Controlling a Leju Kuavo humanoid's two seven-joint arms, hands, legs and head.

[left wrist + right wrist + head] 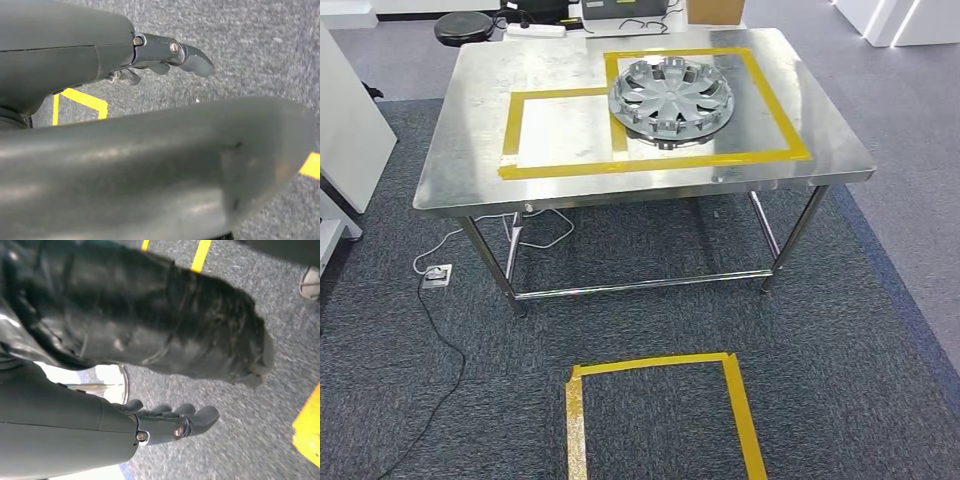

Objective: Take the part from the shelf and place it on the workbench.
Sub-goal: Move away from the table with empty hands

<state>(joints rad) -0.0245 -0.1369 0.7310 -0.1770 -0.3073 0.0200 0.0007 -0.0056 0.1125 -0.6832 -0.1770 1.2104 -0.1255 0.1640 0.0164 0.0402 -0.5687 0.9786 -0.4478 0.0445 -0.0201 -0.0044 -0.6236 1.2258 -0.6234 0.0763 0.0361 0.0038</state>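
A grey wheel cover [672,99] lies flat on the steel workbench [478,100], inside the larger of two yellow tape frames on its top. My left hand [166,52] hangs over the grey carpet with its fingers stretched out and nothing in it. My right hand [170,422] also hangs over the carpet, fingers extended side by side, holding nothing.
A yellow tape square [660,415] marks the carpet in front of the workbench. A black cable runs to a floor socket [437,275] by the bench's left leg. A white panel [350,130] stands at the left. A round black stool [463,25] and boxes sit behind the bench.
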